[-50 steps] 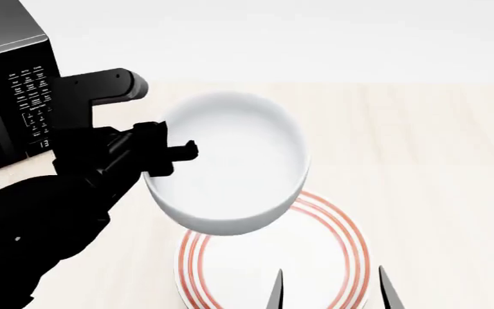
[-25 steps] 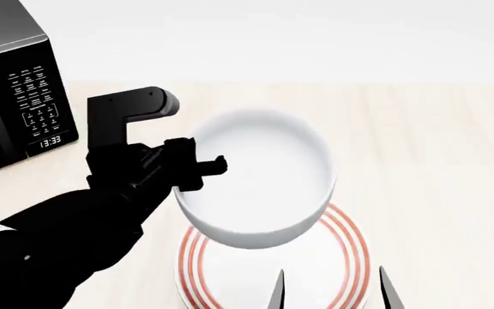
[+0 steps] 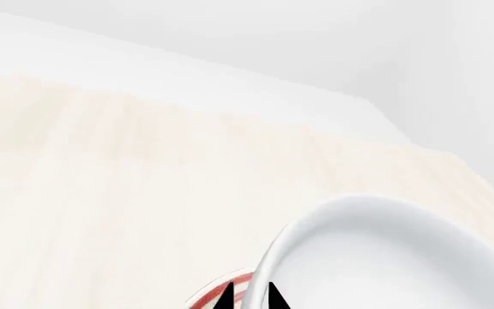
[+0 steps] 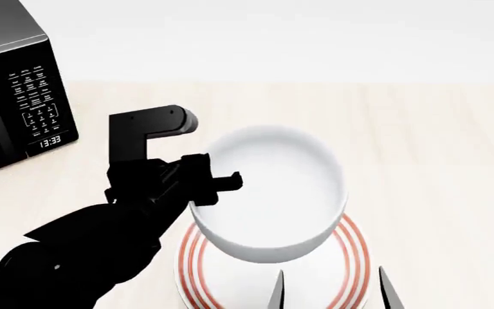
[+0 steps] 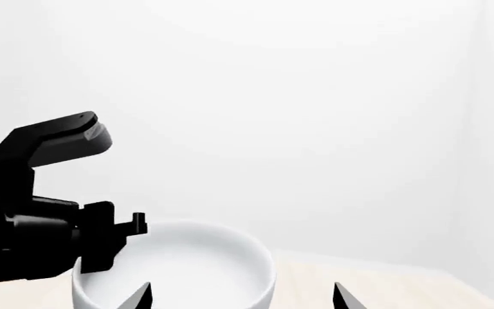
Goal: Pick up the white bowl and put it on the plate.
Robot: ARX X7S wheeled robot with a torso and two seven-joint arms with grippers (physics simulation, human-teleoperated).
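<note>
The white bowl (image 4: 271,193) is held in the air over the red-ringed plate (image 4: 350,257), covering the plate's far half. My left gripper (image 4: 221,183) is shut on the bowl's left rim; in the left wrist view its fingertips (image 3: 249,297) straddle the bowl's rim (image 3: 384,251), with the plate's red ring (image 3: 229,286) just below. My right gripper (image 4: 331,290) is open and empty at the near edge, over the plate's near side. In the right wrist view the bowl (image 5: 187,264) and the left arm (image 5: 33,225) show ahead of the open right gripper (image 5: 241,297).
A black microwave (image 4: 11,90) with a keypad and clock stands at the far left of the pale wooden table (image 4: 436,161). The table's far edge meets a white wall.
My left gripper has carried the bowl to the right and nearer, lowering it over the plate. The right gripper has not moved.
</note>
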